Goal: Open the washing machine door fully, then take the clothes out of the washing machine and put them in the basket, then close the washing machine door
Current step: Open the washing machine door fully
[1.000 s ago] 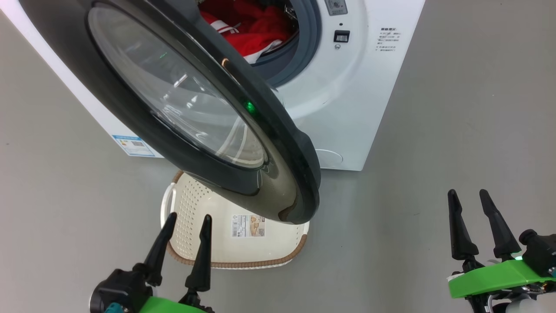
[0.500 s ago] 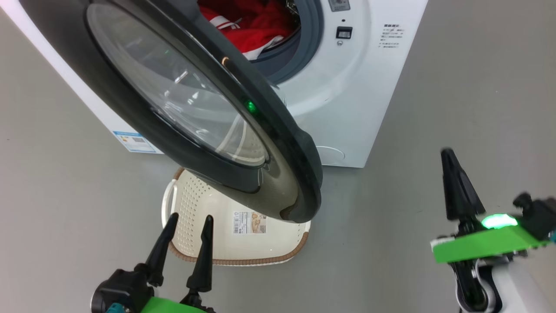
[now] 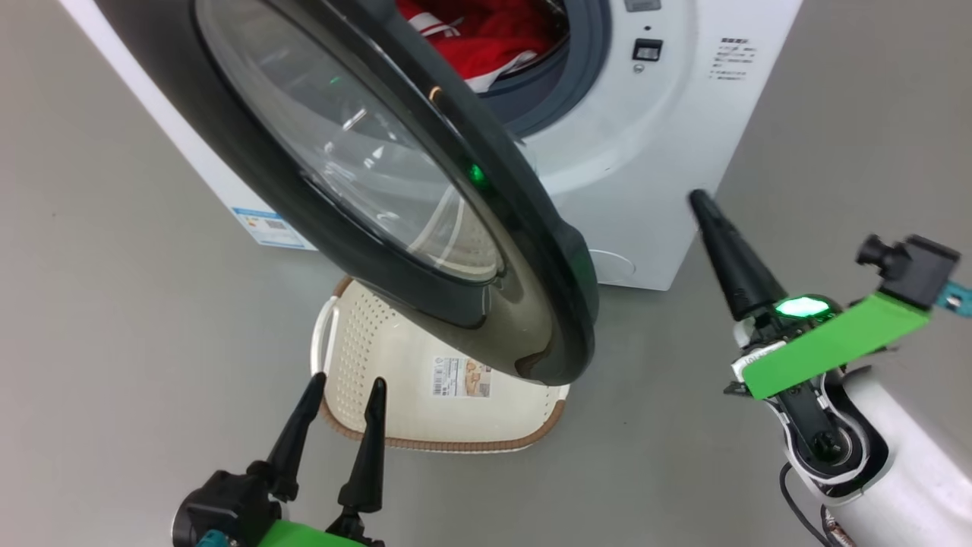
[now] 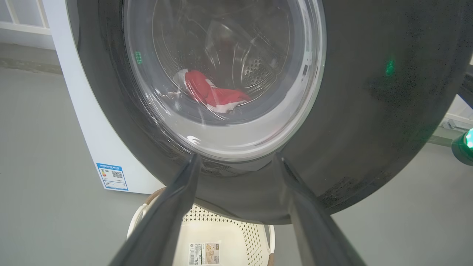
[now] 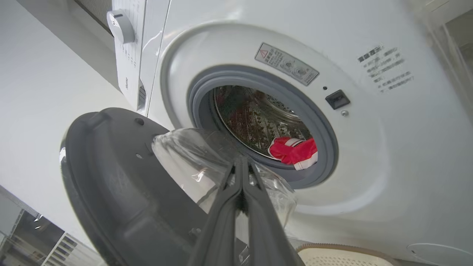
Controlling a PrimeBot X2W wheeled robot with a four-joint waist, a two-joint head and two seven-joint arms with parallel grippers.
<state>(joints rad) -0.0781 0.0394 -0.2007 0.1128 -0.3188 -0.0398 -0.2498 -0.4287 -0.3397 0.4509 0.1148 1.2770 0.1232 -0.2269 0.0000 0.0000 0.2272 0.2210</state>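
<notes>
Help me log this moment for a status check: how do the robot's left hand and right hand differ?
The left hand is open, fingers spread; the right hand is shut, fingers pressed together. The left hand sits low by the basket, pointing at the washing machine door's outer face; the right hand sits higher, right of the door, pointing toward the washing machine. Both have dark fingers and hold nothing.

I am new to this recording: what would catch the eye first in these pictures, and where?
The black-rimmed washing machine door stands partly open across the head view's upper left, above the cream basket on the floor. Behind it, red clothes lie inside the white washing machine. At the right, the shut right gripper points toward the machine.
</notes>
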